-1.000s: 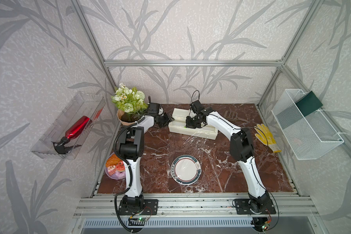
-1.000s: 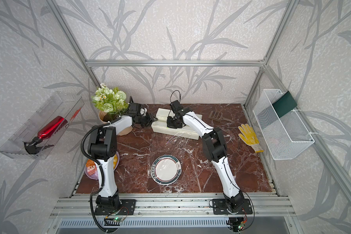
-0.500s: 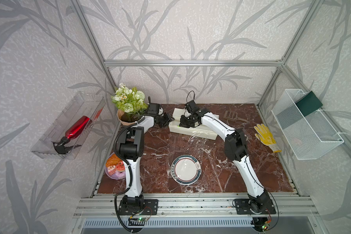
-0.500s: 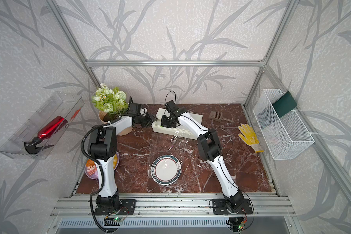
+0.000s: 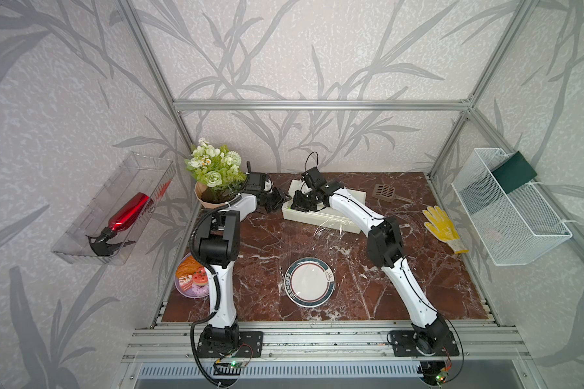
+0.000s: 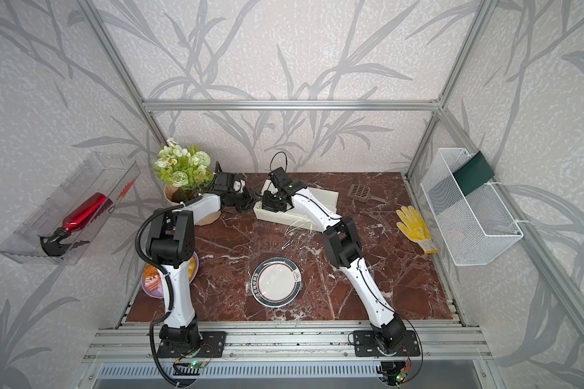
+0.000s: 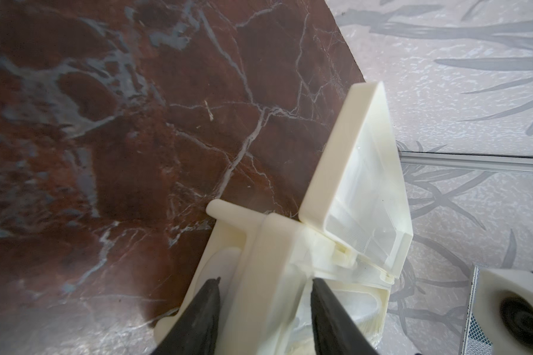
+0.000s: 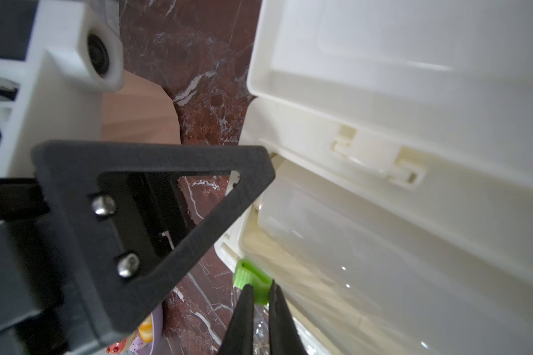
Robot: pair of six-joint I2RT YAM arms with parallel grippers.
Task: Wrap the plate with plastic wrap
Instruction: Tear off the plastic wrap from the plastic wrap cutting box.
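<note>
Left jaws closed across the end of the dispenser box (image 7: 259,246), bracing it; right jaws pinched shut on the small green tab (image 8: 253,278) at that same end, just beside the left jaws; box's long axis runs away from both jaws toward the right arm's side, lid tipped open; plastic wrap (image 5: 321,230) spills from the box's front edge, under the right forearm, and trails over the surface (image 5: 445,269) toward the plate (image 5: 310,282); plate lies well apart from both jaws, back toward the arm bases, roughly between them; faint glints on its rim suggest film reaches it, not certain; judgement: tab sits at the end of its run, so any further slide goes along that long axis; right jaws nearer the film.
</note>
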